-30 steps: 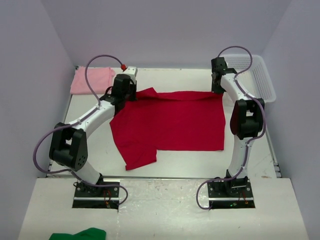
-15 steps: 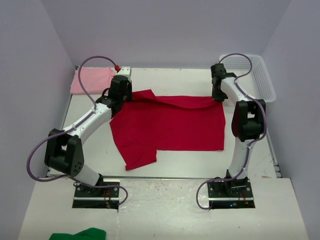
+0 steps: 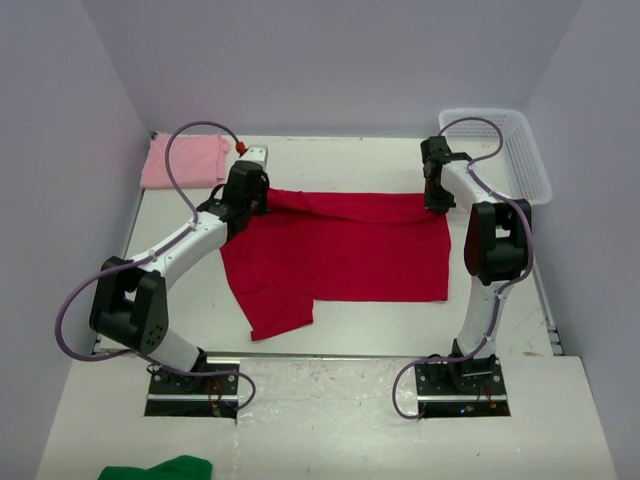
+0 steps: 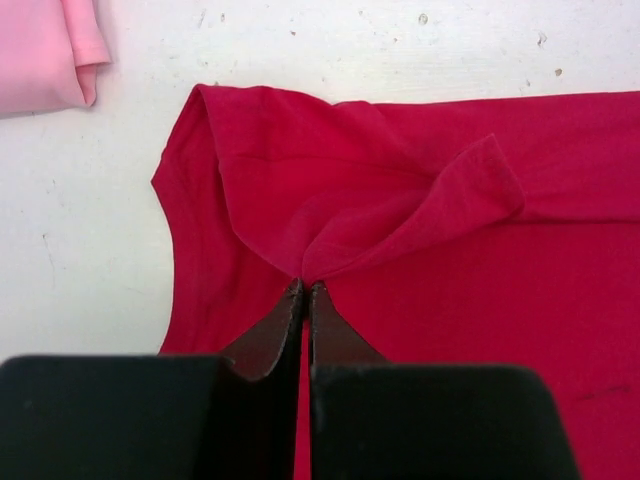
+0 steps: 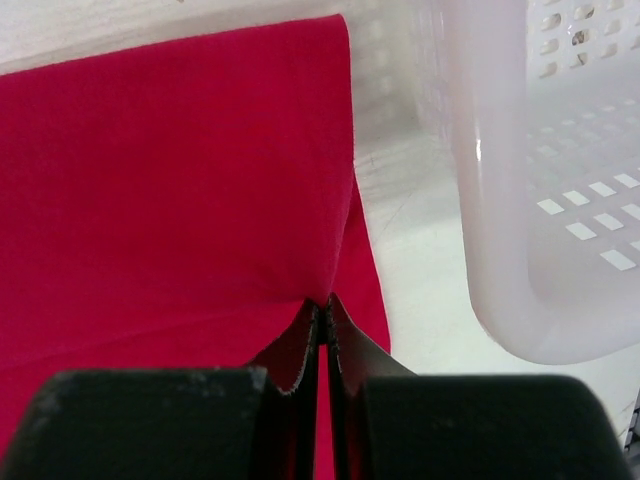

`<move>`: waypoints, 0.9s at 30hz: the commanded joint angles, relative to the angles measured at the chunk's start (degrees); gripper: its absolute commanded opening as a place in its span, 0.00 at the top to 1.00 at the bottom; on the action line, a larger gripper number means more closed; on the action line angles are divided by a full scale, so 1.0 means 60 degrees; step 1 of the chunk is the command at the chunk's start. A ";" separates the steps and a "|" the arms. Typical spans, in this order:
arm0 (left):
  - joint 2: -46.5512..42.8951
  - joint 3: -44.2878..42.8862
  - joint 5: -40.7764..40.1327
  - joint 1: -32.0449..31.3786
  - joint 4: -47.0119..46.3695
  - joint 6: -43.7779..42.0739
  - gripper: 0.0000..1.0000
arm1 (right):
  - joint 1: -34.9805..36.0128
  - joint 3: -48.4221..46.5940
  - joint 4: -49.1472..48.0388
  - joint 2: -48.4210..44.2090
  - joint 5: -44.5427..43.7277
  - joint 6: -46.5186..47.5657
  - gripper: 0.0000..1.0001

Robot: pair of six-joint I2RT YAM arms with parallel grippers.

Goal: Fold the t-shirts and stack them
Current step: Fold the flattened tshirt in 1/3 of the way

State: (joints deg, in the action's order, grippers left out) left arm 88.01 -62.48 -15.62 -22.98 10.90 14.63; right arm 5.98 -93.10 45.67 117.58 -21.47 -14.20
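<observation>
- Plainly, the red t-shirt [image 3: 340, 250] is the main thing here: bright crimson, spread mostly flat across the middle of the white table [image 3: 350, 160], with one sleeve [image 3: 280, 312] trailing toward the near left.
- Its far edge is gathered into soft folds between the two arms, and the left wrist view shows a hemmed flap of cloth doubled over onto the body of the shirt.
- The left gripper [image 4: 304, 290] has its fingers pressed together on a pinch of that red cloth at the far left corner.
- The right gripper [image 5: 325, 305] is likewise clamped tight on the shirt's far right corner, with the fabric drawn up into a small peak at its tips.
- The pink t-shirt [image 3: 183, 160] lies folded into a small rectangle in the far left corner, near the red one but apart from it.
- The tabletop is matte white with a few dark specks and scuffs.
- A white mesh basket [image 3: 520, 150] sits at the far right corner, just beside the right gripper.
- Pale lavender walls [image 3: 330, 60] close the table in on three sides, and a green cloth [image 3: 160, 468] lies on the near ledge, in front of the left arm's base.
</observation>
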 commanded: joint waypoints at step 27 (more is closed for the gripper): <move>-0.0254 0.0335 -0.0766 -0.0139 0.0220 0.0534 1.00 | 0.0014 0.0956 -0.0229 -0.0876 -0.0215 -0.0476 1.00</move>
State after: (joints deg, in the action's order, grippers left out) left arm 87.99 -60.69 -18.52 -23.35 12.53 16.12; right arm 5.98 -87.59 45.34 114.19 -21.52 -15.84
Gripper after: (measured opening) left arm 0.007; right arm 0.007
